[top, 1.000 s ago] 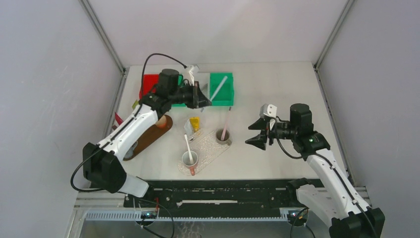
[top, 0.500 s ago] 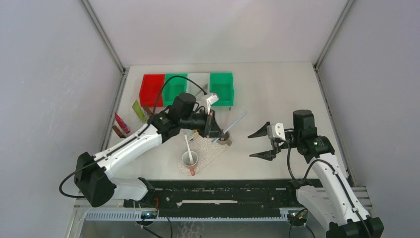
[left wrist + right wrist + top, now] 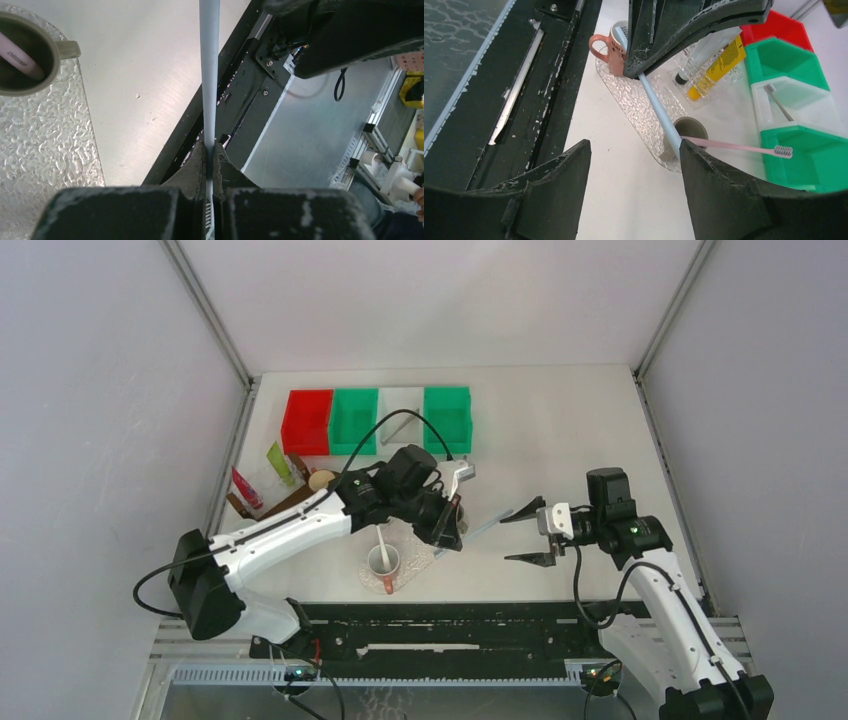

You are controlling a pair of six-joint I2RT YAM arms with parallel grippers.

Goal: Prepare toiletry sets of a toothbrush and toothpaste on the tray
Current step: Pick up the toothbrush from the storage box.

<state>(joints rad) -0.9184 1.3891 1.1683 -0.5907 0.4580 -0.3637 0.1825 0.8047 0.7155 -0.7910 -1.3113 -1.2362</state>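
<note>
Blue toothbrush [image 3: 209,75] we are clenching in our left gripper [image 3: 210,152], right gripper [image 3: 528,534] released; tray [image 3: 45,150] only part filled.

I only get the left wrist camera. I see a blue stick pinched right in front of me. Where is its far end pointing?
Observer: The pale blue toothbrush held by the left end effector points across at the open right end effector.
Operator: Is that one touching it?
Observer: The tip sits right beside one of its fingers; I cannot tell whether they touch.
Operator: Is there another cup besides my grey one?
Observer: Yes, a pink cup stands on the tray with a white toothbrush in it.
</note>
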